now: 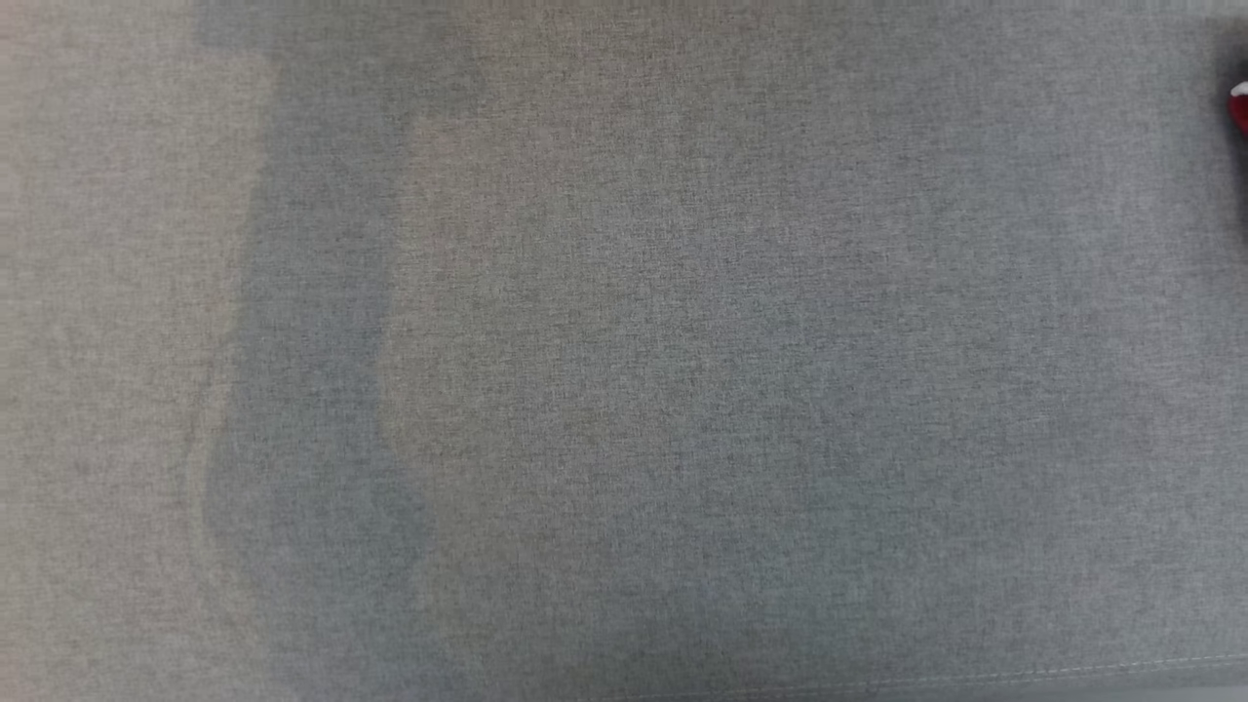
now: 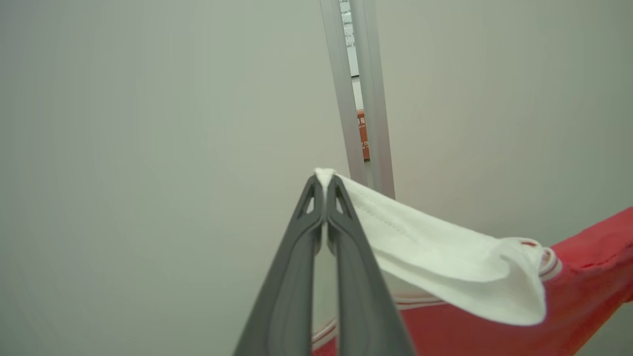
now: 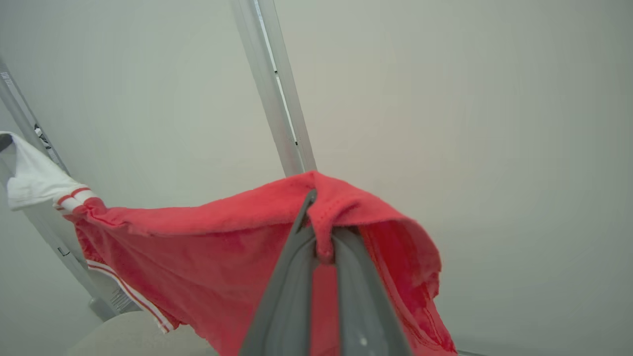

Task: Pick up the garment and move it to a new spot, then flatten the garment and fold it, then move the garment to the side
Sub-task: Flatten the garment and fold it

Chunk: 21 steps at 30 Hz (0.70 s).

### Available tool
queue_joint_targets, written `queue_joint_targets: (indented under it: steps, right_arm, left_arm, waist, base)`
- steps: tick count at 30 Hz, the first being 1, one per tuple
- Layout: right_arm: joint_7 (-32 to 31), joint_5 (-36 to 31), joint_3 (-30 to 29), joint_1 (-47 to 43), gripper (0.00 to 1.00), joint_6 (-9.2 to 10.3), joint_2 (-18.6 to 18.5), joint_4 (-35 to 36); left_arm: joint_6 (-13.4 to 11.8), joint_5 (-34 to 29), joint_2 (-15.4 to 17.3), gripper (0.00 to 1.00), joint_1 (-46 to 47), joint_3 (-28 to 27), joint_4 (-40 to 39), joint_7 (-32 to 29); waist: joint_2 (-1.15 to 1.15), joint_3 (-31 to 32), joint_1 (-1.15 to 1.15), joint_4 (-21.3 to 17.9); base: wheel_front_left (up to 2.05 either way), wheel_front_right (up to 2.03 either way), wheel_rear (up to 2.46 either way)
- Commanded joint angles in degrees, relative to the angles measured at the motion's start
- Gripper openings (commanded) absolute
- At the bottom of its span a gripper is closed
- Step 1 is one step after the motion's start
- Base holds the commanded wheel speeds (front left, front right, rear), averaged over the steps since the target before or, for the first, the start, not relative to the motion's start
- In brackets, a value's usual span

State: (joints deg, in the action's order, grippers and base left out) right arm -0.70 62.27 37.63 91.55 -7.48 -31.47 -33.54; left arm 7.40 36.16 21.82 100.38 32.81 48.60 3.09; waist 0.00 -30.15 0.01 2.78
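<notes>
The garment is red with a white part and red-and-white striped trim. In the left wrist view my left gripper point(image 2: 325, 180) is shut on the tip of the white part point(image 2: 445, 257), and the red cloth point(image 2: 568, 291) hangs off to the right. In the right wrist view my right gripper point(image 3: 313, 198) is shut on a fold of the garment's red edge point(image 3: 207, 247), which drapes over its fingertips. The cloth is stretched in the air between the two grippers. In the head view a small red-and-white bit of another garment point(image 1: 1240, 102) shows at the right edge.
A grey woven surface point(image 1: 624, 351) spreads below the head camera, with a stitched seam point(image 1: 975, 678) near its front edge. Behind the garment stand a pale wall and grey metal posts point(image 2: 358, 99) point(image 3: 277, 89). A grey cushion corner point(image 3: 123, 336) lies below the cloth.
</notes>
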Motion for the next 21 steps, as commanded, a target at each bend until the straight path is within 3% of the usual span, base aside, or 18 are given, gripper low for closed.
queue_joint_targets:
  steps: [1, 6, 12, 21]
  right_arm:
    - [-0.6, 1.4, 1.2, -2.2, 0.00, -0.03, -0.9, -0.4]
    - [-1.0, 4.6, 6.9, -9.7, 0.00, -0.03, -4.4, 1.1]
    - [-0.4, 8.9, 13.8, -20.8, 0.00, -0.03, -6.9, 3.9]
    - [-9.6, 16.1, 24.0, -34.3, 0.00, -0.02, -11.4, 9.3]
  left_arm:
    - [0.1, 1.3, 0.4, 0.00, -2.7, 1.5, 0.2, -0.6]
    - [0.2, 6.7, 3.1, 0.00, -9.8, 8.2, -1.7, -6.5]
    - [0.1, 15.8, 8.0, 0.00, -21.2, 12.4, -6.0, -12.6]
    - [0.0, 27.0, 17.6, 0.00, -39.8, 19.6, -19.1, -30.6]
  waist:
    - [0.00, 1.5, -0.01, 0.4]
    - [0.00, 6.1, -0.01, 0.3]
    - [0.00, 13.0, -0.01, -0.4]
    - [0.00, 22.9, -0.01, -1.6]
  base:
    - [0.00, 0.00, 0.00]
    - [0.00, 0.00, 0.00]
    - [0.00, 0.00, 0.00]
    - [0.00, 0.00, 0.00]
